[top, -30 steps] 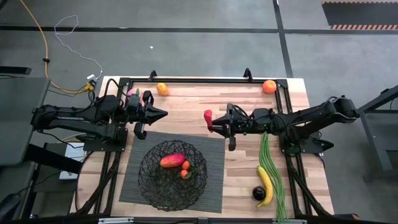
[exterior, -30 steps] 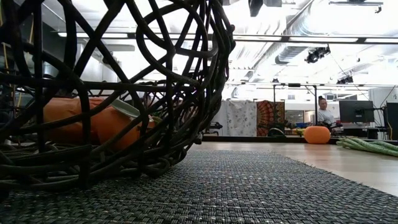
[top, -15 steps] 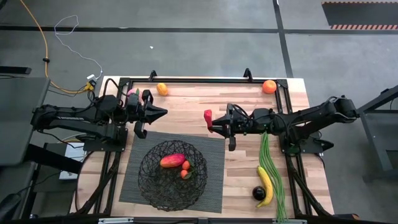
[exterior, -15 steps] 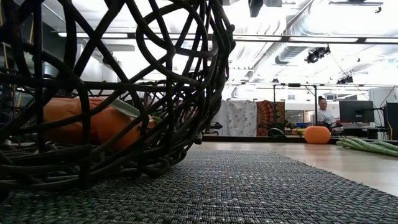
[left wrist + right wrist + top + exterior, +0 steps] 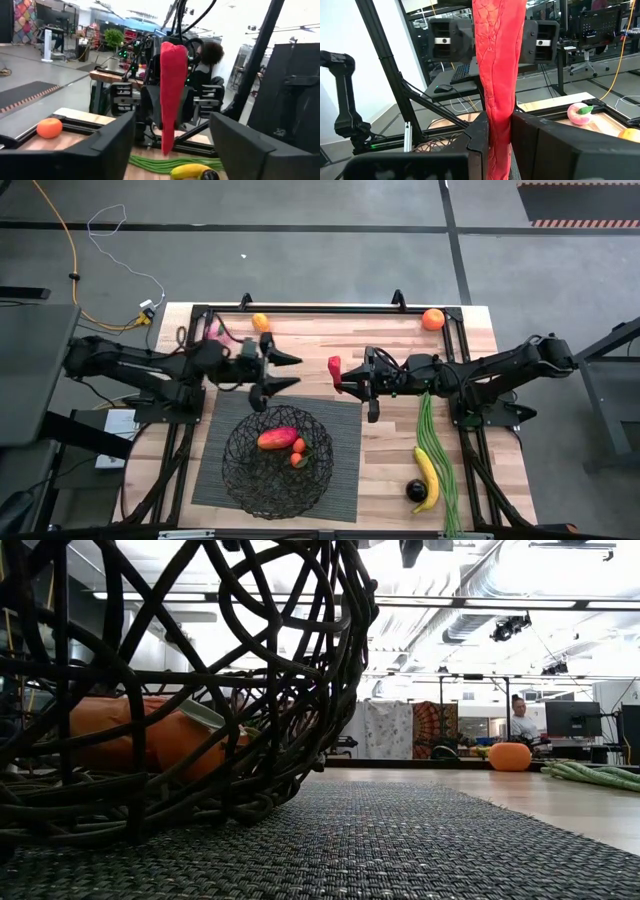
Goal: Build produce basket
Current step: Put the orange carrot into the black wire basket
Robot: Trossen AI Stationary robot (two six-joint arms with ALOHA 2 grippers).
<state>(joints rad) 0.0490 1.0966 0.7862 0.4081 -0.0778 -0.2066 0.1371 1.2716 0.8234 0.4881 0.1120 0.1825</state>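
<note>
My right gripper (image 5: 345,377) is shut on a red pepper (image 5: 334,367) above the table's middle, beyond the mat's far edge. My left gripper (image 5: 291,373) is open and points level at the pepper from the table's left, a short gap away. In the left wrist view the pepper (image 5: 172,95) stands upright between my two spread fingers (image 5: 112,145). The black wire basket (image 5: 278,460) sits on the dark ribbed mat (image 5: 340,470) and holds a red-orange mango (image 5: 277,438) and two small orange pieces (image 5: 298,452). My right gripper pinches the red pepper between its two fingers (image 5: 477,135) at the pepper's narrower lower part (image 5: 500,125). The fingers come level from the table's right. The pepper stands upright, broad end up, lifted clear of the table.
Two oranges (image 5: 261,322) (image 5: 432,319) and a pink peach (image 5: 214,332) lie along the far edge. Long green beans (image 5: 432,445), a yellow banana (image 5: 427,477) and a dark round fruit (image 5: 415,491) lie at the near right. A black frame rail (image 5: 330,307) borders the table.
My left gripper has gone toward the table's right, toward the red pepper, and has opened its fingers. My right gripper and the pepper have kept still.
</note>
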